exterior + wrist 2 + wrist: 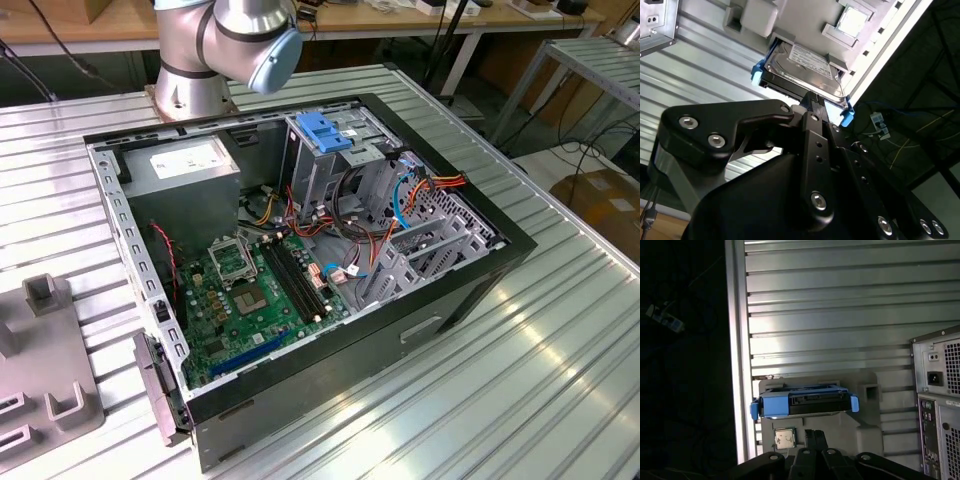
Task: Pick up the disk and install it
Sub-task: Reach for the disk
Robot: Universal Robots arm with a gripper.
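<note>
An open computer case [300, 250] lies on its side on a ribbed metal bench [560, 330], with the robot arm [230, 40] mounted behind it. At the exterior view's left, a grey moulded holder [50, 380] rests on the bench just beside the case. Inside the case, from the exterior view's left to its right, are a grey power supply [185, 165] with a white sticker, a green motherboard [250, 290], a metal drive cage [325, 150] with a blue handle, and a tangle of orange and blue cables [430, 185].

In both wrist views the disk [805, 402] [805, 65] sits in a slot of the grey holder, label facing sideways, with blue rails at both ends. A small square chip [785, 438] lies in a recess just beside it. The end effector [815, 436] hangs near the disk's edge with its fingers drawn together, gripping nothing. In the first wrist view the rear panel of the case stands off to one side of the holder.
</note>
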